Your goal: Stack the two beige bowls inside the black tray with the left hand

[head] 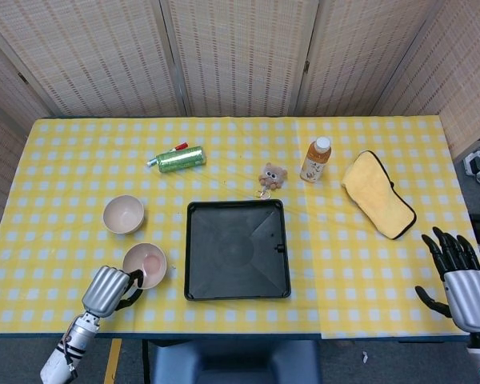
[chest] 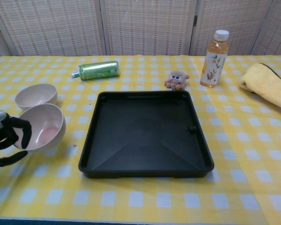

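The left robot hand point(chest: 4, 140) grips the rim of the nearer beige bowl point(chest: 41, 133), tilted and lifted off the counter point(chest: 145, 201), left of the black tray point(chest: 147, 136). The second beige bowl point(chest: 35, 96) sits behind it. The right robot hand point(head: 462, 282) hangs spread, holding nothing

No legible txt; bottle point(chest: 216, 58) label & green can point(chest: 99, 70) print too small.
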